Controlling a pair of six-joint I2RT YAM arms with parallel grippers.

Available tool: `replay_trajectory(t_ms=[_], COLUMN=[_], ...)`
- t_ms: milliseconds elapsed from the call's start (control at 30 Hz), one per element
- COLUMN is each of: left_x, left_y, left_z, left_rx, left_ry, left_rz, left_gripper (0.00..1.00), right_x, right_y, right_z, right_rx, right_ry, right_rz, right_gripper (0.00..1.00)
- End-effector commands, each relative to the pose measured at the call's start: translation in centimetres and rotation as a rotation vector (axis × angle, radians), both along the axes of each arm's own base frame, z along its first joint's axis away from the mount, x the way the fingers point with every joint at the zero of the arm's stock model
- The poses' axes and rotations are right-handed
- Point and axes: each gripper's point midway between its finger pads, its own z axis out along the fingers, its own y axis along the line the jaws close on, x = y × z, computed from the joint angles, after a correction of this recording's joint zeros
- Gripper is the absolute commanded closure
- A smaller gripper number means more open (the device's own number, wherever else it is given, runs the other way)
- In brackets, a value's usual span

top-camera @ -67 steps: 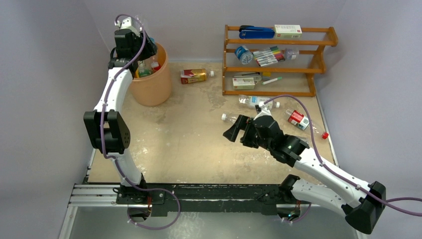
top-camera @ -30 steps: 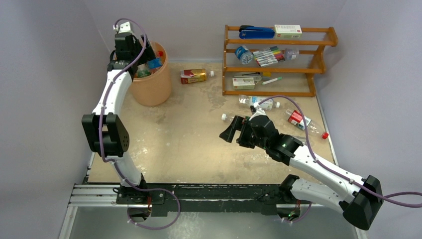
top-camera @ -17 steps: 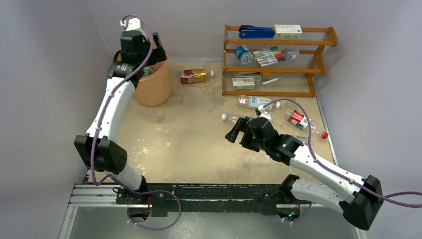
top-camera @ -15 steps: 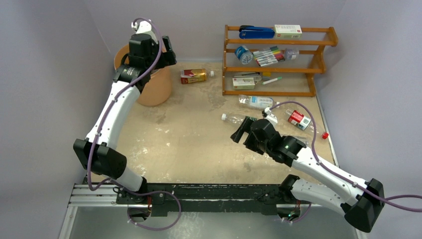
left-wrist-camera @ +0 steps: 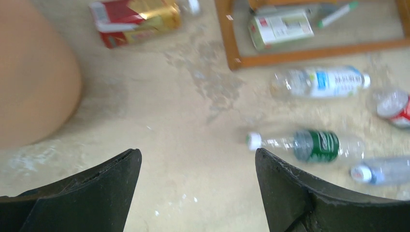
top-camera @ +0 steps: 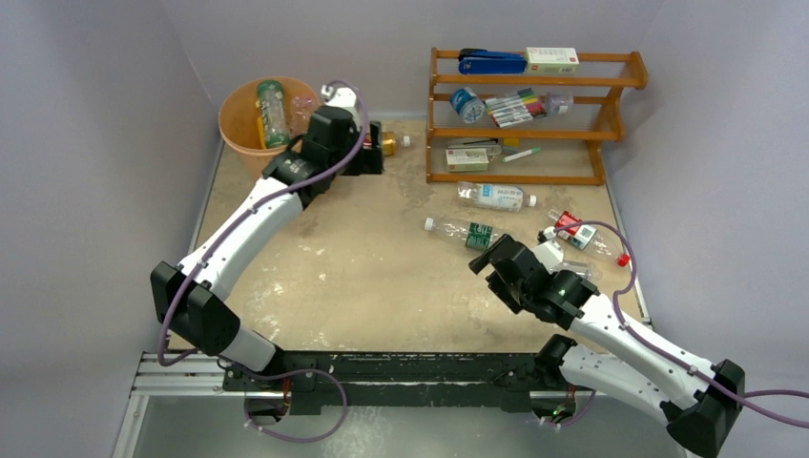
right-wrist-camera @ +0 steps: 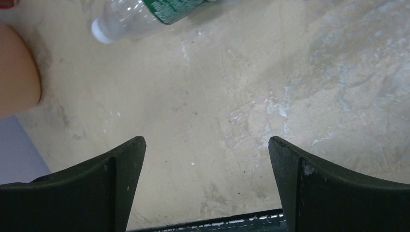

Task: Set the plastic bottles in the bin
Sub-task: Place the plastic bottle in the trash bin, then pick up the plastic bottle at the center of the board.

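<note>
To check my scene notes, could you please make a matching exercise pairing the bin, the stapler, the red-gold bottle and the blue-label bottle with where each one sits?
Things:
1. bin
2. stapler
3. red-gold bottle
4. blue-label bottle

Places:
a. top shelf of the rack
b. lying on the table, just in front of the rack
c. far left corner of the table
d. lying on the table between bin and rack

Pairs: 1-c, 2-a, 3-d, 4-b
</note>
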Motion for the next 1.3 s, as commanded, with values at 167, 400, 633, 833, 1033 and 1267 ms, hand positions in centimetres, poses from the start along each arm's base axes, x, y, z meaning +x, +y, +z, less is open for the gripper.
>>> replay_trajectory(t_ms=[167,400,633,833,1033,1267], left_x=[-2.7,-4.1,-6.5,-8.0,-8.9,-9.9], left_y=[-5.2,-5.7,-6.2,-6.1,-6.1,-6.1], left_z=[-3.1,-4.5,-5.6,-6.3,-6.7,-7.1], left_rx=[0.117,0.101,0.107,0.112,0.118,0.124], left_ry=[-0.002,0.019,0.035,0.044,0.051,0.059], left_rz=[-0.113,-0.122,-0.14,-0.15,-0.161,-0.177], left_gripper=[0.12,0.12,0.12,0.13,0.13,0.13], right_x=[3.1,6.9,10.1,12.0,12.7,12.7], right_y=[-3.2,-4.6,-3.9,-3.1,-3.6,-4.9], right_z=[0.6,1.1,0.4,-0.8,-2.7,-4.8], right_rx=[-0.07,-0.022,-0.018,0.005,0.0,-0.012], right_ry=[0.01,-0.019,0.05,0.1,0.184,0.252], right_rz=[-0.187,-0.25,-0.277,-0.299,-0.349,-0.411], right_gripper=[0.0,0.0,0.0,0.0,0.0,0.0])
